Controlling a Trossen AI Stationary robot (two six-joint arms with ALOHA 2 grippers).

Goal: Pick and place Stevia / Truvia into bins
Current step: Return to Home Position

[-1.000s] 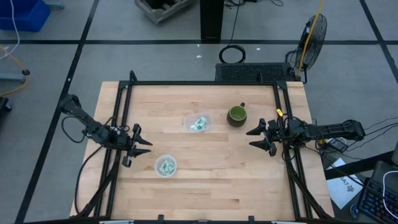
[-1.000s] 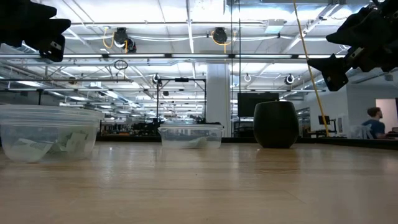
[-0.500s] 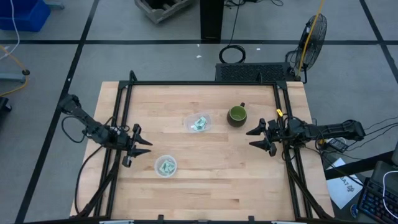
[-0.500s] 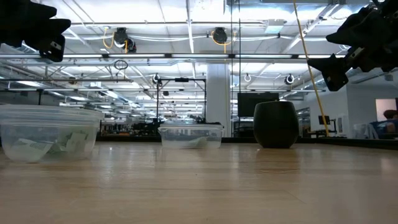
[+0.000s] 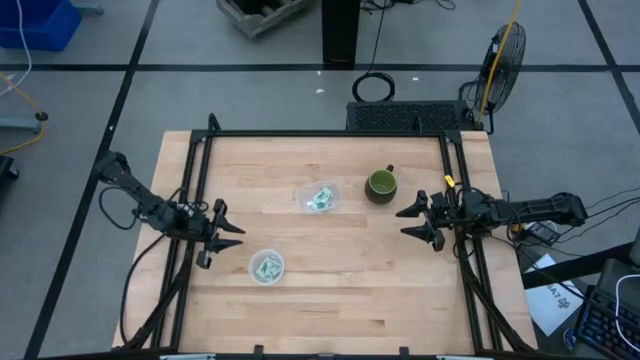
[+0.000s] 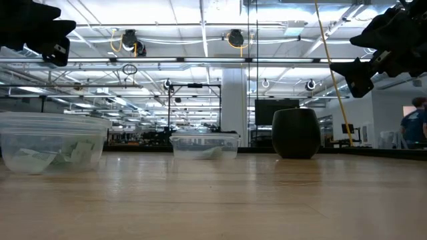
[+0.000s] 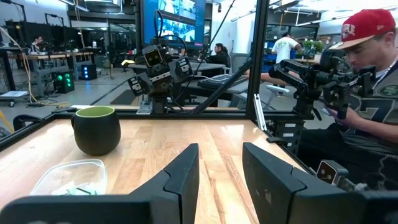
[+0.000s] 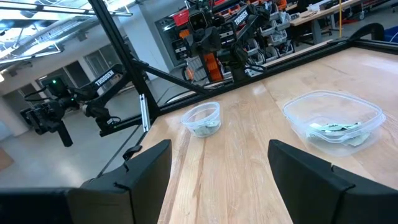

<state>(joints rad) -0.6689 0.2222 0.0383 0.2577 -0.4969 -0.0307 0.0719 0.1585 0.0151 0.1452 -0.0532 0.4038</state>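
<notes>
Several pale green and white sachets lie inside the two clear tubs: the small round tub [image 5: 266, 267] near the table's left front, and the larger rounded-square tub [image 5: 319, 197] at mid-table. Both tubs stand on their bases, as the low view shows for the round tub [image 6: 50, 141] and the square tub [image 6: 204, 144]. My left gripper [image 5: 228, 229] is open and empty above the table's left edge. My right gripper [image 5: 413, 221] is open and empty above the right edge. In the right wrist view the square tub [image 8: 331, 124] and round tub [image 8: 202, 118] show ahead.
A dark green mug [image 5: 381, 184] stands right of the square tub, near my right gripper. A black frame [image 5: 330, 134] runs round the table's edges. A person in a red cap [image 7: 364, 74] sits beyond the table's right side. Bare wood lies between the tubs and the front edge.
</notes>
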